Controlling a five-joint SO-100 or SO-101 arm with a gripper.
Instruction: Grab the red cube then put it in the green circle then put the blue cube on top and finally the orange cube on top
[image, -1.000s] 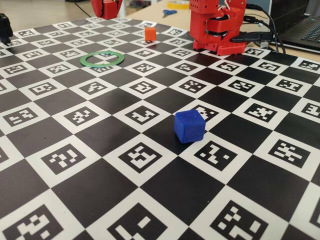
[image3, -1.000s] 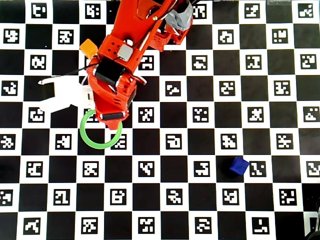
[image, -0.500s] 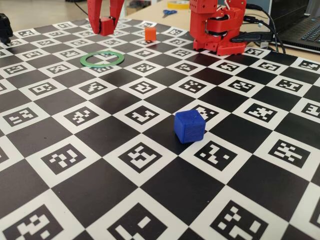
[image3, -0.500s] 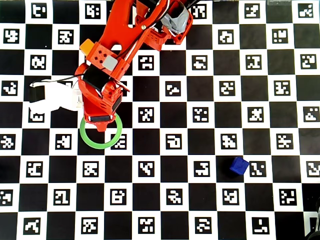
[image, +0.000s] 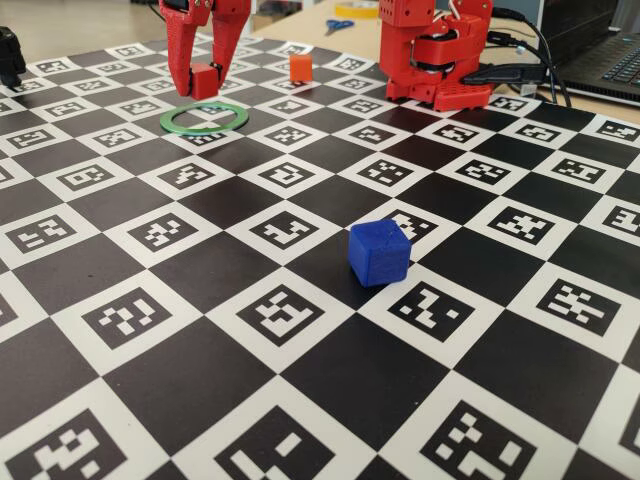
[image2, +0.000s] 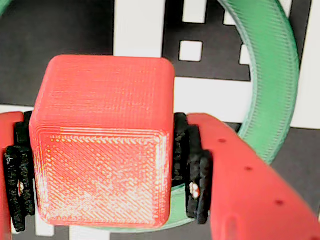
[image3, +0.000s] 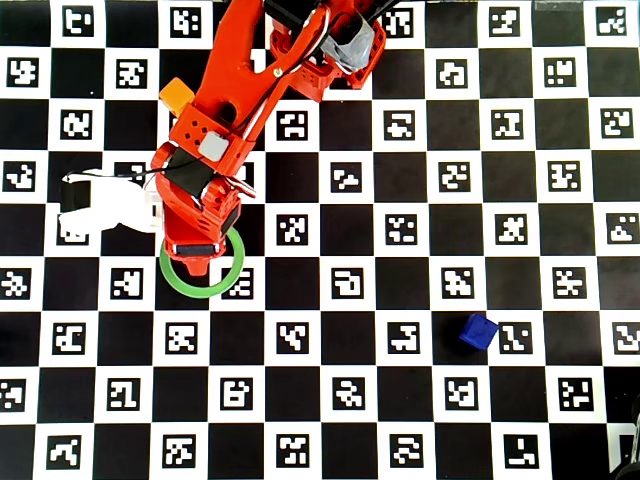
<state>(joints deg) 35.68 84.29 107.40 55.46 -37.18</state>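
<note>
The red cube is shown close up in the wrist view as a matte printed block with softly rounded edges; fine layer lines run across its upper face and a crosshatched fill pattern, with pale scuffing, covers the face turned to the camera; it is pinched by the gripper, whose smooth red fingers carry black ridged pads pressed against both sides of the cube. In the fixed view the same cube is seen held between the two tapering fingers of the gripper, raised off the board just above the far rim of the green circle; the circle is a thin flat ring, open in the middle, its surface grooved with concentric print lines in the wrist view. In the overhead view the arm covers the upper part of the ring, and the cube itself cannot be made out there. The blue cube is set well apart on the checkered marker board, a deep-blue block with a slightly rough skin; the orange cube is seen beyond the ring, near the arm's red base.
</note>
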